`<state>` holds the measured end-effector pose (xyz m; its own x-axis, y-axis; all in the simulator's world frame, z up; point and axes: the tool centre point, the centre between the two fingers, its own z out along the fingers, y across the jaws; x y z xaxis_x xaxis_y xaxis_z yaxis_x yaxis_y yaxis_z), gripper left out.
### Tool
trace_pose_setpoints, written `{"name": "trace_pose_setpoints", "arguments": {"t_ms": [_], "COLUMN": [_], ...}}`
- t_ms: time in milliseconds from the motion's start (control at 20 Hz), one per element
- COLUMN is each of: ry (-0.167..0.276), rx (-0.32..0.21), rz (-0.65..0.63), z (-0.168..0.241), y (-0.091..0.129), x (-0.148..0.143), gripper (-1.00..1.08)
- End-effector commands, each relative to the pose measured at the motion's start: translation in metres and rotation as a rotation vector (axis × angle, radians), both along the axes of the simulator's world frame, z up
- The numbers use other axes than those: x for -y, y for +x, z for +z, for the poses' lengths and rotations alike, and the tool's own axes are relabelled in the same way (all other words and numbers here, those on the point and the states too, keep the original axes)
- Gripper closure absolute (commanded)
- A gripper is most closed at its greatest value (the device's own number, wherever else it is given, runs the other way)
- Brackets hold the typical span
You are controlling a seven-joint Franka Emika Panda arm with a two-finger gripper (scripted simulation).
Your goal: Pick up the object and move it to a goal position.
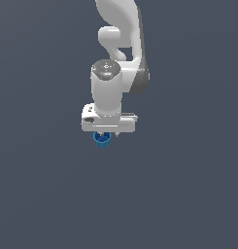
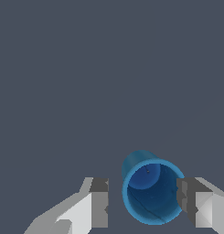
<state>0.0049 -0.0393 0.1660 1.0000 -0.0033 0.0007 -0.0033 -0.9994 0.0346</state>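
Observation:
The object is a small bright blue cup [image 2: 152, 192] with a hollow top, standing upright on the dark grey floor. In the exterior view the cup [image 1: 101, 140] shows just below the white hand, partly hidden by it. My gripper [image 2: 141, 199] is open and lowered around the cup. One finger [image 2: 189, 201] is right against the cup's wall. The other finger [image 2: 99, 203] stands apart from it with a visible gap. In the exterior view my gripper [image 1: 107, 133] points straight down and its fingertips are mostly hidden under the hand.
A plain dark grey floor [image 1: 188, 194] stretches all around. The white arm [image 1: 121, 44] rises behind the hand at the top of the exterior view. No other objects or goal marker show.

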Motion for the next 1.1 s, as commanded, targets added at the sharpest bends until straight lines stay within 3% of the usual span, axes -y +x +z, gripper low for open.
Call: {"name": "trace_pose_setpoints", "arguments": {"t_ms": [0, 550, 1050], "ry": [-0.001, 0.006, 0.042], "rx": [-0.013, -0.110, -0.211], "rz": [0.029, 0.246, 0.477], "z": [-0.003, -0.024, -0.046], "y": [-0.001, -0.005, -0.013], "x": [0.003, 0.026, 0.052], "gripper": [-0.20, -0.20, -0.20]}}
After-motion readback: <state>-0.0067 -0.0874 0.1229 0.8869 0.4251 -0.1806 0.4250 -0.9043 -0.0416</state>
